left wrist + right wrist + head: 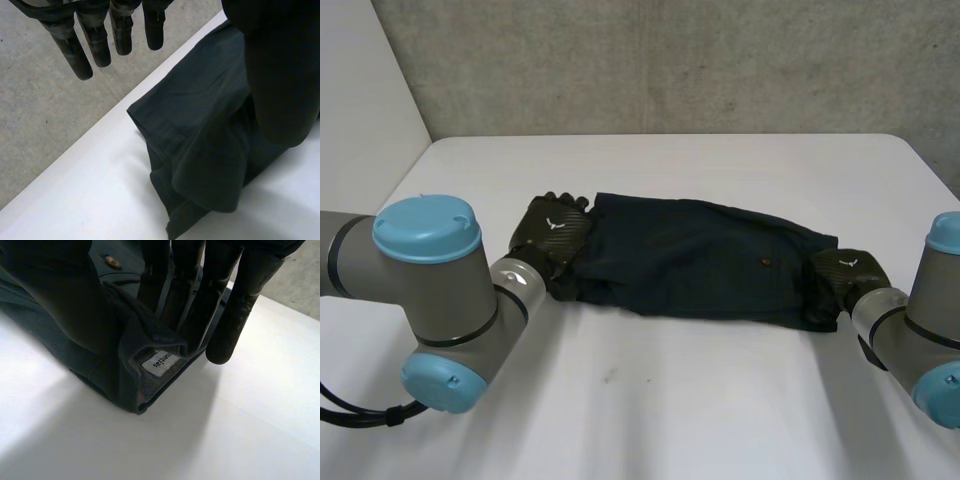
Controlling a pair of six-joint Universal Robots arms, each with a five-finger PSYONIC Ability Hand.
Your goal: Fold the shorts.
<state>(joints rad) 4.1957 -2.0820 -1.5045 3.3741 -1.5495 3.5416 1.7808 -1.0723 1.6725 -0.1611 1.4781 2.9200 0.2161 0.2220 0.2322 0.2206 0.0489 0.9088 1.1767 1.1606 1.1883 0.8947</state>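
Observation:
Dark navy shorts [700,260] lie stretched sideways across the middle of the white table [670,410]. My left hand [552,235] is at their left end. In its wrist view the fingers [95,40] are straight and clear of the cloth, and the thumb [285,75] hovers over the rumpled leg hem [200,135]. My right hand [842,272] is at the right end, the waistband. There its fingers [240,305] and thumb pinch a raised fold of the shorts [130,375] beside a white label [159,362]. A small button [112,262] sits further in on the cloth.
A grey concrete wall [670,60] stands behind the table's far edge. In the left wrist view the table's edge [100,127] runs just past the hem, with the grey wall [40,125] beyond. White tabletop spreads in front of the shorts.

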